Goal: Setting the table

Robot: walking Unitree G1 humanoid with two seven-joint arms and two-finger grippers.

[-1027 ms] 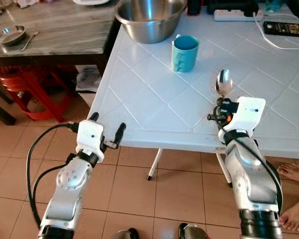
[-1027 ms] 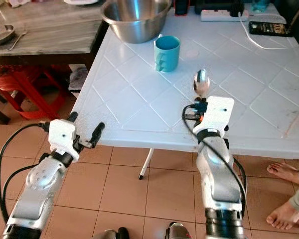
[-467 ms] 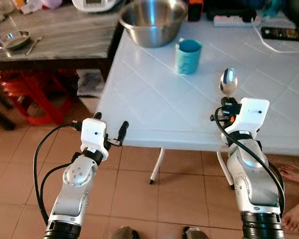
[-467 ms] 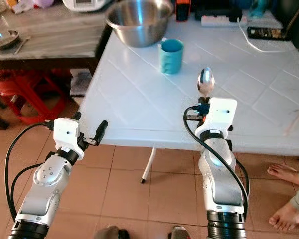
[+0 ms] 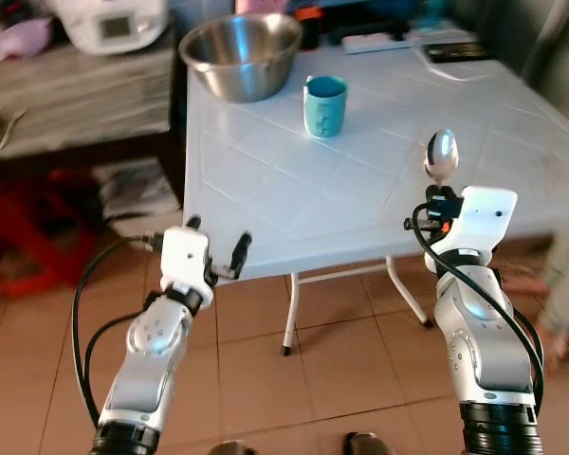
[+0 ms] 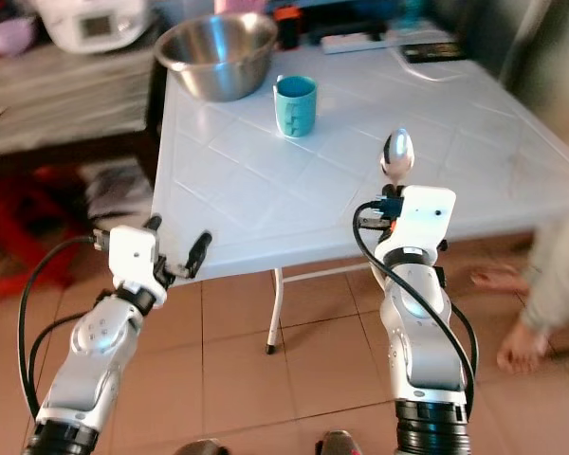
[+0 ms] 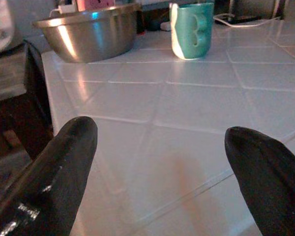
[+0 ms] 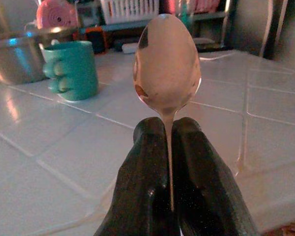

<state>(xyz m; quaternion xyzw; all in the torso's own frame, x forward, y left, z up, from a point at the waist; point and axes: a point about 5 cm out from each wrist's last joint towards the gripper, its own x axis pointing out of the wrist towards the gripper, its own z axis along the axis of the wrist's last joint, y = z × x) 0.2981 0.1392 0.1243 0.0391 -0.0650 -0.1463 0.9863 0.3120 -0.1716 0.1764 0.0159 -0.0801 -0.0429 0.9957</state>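
Note:
A metal spoon [image 5: 441,156] is held about level with its bowl forward, its handle pinched in my right gripper [image 5: 437,196], which is held just off the near edge of the white table [image 5: 294,180]. In the right wrist view the spoon [image 8: 166,69] sticks out from between the closed fingers [image 8: 146,182]. My left gripper [image 5: 217,251] is open and holds nothing, at the table's near left corner. Its two black fingers [image 7: 59,172] frame the tabletop in the left wrist view. A teal mug [image 5: 324,105] and a steel bowl [image 5: 239,53] stand farther back on the table.
A power strip [image 5: 375,41] and a dark phone with a white cable [image 5: 455,52] lie at the table's far side. A wooden side table [image 5: 76,90] with a white appliance [image 5: 109,21] stands to the left. A person's leg [image 6: 550,284] is at the right, on the tiled floor.
The camera has turned, so the table looks skewed. The right gripper still holds the spoon about level; the left stays open.

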